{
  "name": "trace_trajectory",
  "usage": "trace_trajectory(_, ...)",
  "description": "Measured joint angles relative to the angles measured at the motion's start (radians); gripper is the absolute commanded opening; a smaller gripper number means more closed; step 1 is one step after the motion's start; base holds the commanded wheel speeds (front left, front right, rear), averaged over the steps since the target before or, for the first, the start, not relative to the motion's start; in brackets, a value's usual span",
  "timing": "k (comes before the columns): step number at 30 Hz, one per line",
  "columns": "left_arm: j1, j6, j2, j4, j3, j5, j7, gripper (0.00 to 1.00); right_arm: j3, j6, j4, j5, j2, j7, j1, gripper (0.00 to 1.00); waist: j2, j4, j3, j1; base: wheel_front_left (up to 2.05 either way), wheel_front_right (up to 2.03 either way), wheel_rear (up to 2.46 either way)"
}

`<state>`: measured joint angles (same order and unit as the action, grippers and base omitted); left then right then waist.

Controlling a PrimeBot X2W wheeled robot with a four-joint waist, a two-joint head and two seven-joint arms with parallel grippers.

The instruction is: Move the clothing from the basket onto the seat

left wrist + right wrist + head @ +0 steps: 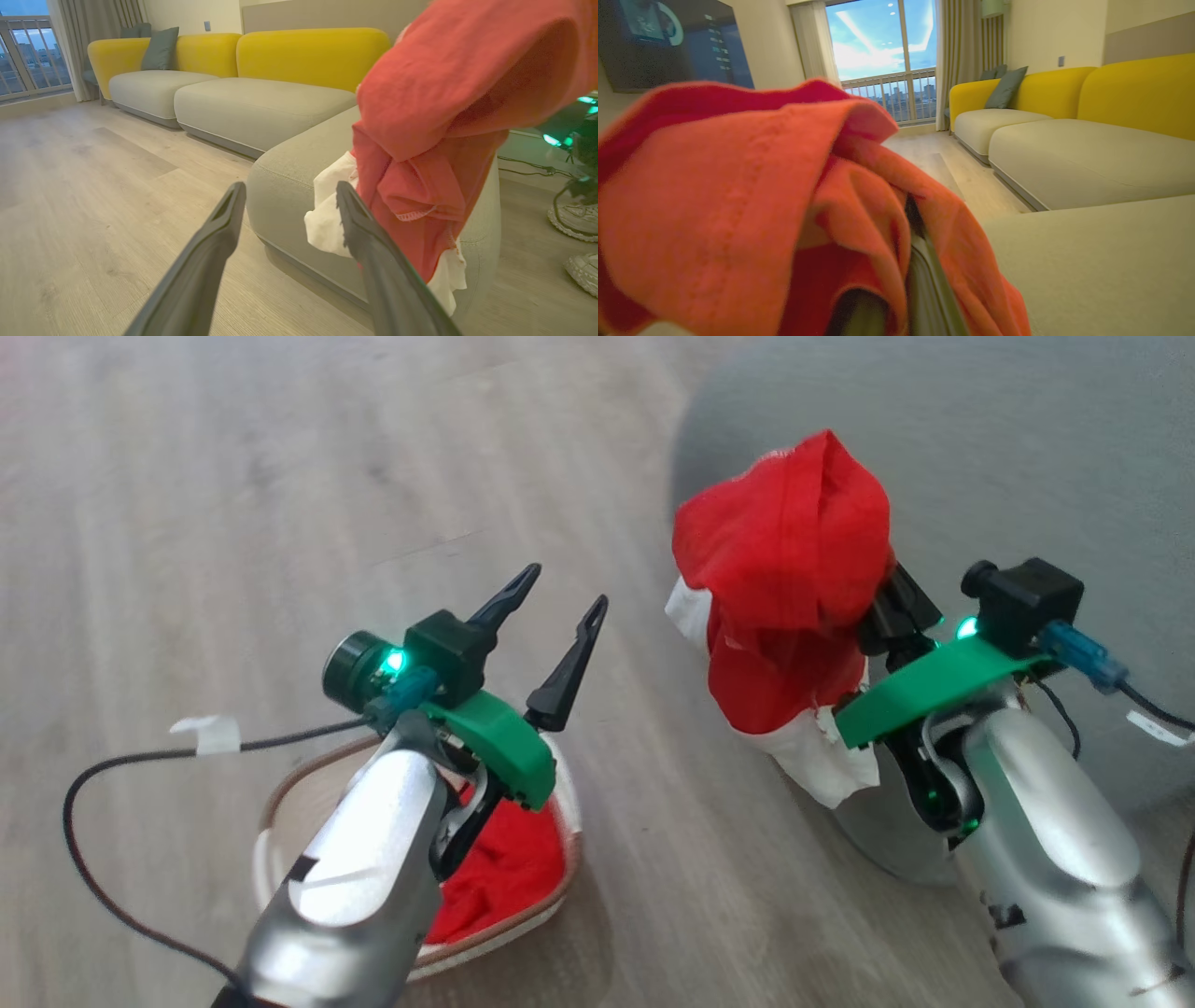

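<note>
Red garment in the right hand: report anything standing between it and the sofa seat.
Nothing visible does. The red garment hangs from the right hand at the rounded edge of the seat, and the seat's surface beside it lies bare.

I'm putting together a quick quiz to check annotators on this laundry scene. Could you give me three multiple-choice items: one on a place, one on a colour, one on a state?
1. Where does the basket stand? A on the wooden floor; B on a shelf; C on a table.
2. What colour is the fabric hanging under the lifted red garment? A blue; B white; C black.
3. How is the left gripper? A shut on a sock; B shut on a handle; C open and empty.
Answers: 1 A, the wooden floor lies all round the basket in the head view. 2 B, the fabric shows white below the red. 3 C, its fingers stand apart with nothing between them.
</note>
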<state>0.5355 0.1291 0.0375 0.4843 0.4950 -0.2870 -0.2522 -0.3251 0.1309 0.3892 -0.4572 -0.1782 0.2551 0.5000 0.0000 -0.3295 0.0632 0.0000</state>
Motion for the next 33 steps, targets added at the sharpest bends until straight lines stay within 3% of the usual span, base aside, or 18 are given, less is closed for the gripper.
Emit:
trace_trajectory(1, -0.009, 0.0, 0.0, 0.0, -0.011, 0.001, 0.0, 1.0, 0.004, 0.0, -0.005, -0.002, -0.003, 0.0, -0.013, 0.0, 0.0, -0.042, -0.003, 0.0, 0.0, 0.0, 0.0)
trace_trajectory(8, -0.032, 0.0, 0.0, -0.013, -0.022, -0.012, 0.0, 1.0, 0.063, 0.0, -0.04, -0.021, -0.01, 0.0, -0.064, 0.0, 0.0, -0.146, -0.003, 0.0, 0.0, 0.0, 0.0)
trace_trajectory(19, -0.04, 0.0, 0.011, -0.018, -0.01, -0.007, 0.0, 1.0, 0.16, 0.0, -0.082, 0.045, -0.054, 0.0, -0.119, 0.0, 0.0, -0.198, 0.081, 0.0, 0.0, 0.0, 0.0)
trace_trajectory(26, -0.03, 0.0, 0.063, -0.032, 0.033, 0.005, 0.0, 1.0, 0.256, 0.0, -0.028, 0.082, -0.066, 0.0, 0.07, 0.0, 0.0, -0.201, 0.195, 0.0002, 0.0, 0.0, 0.0)
trace_trajectory(33, 0.047, 0.0, 0.095, -0.051, 0.092, 0.005, 0.0, 1.0, 0.37, 0.0, 0.078, 0.114, -0.104, 0.0, 0.291, 0.0, 0.0, -0.154, 0.314, 0.0003, 0.0, 0.0, 0.0)
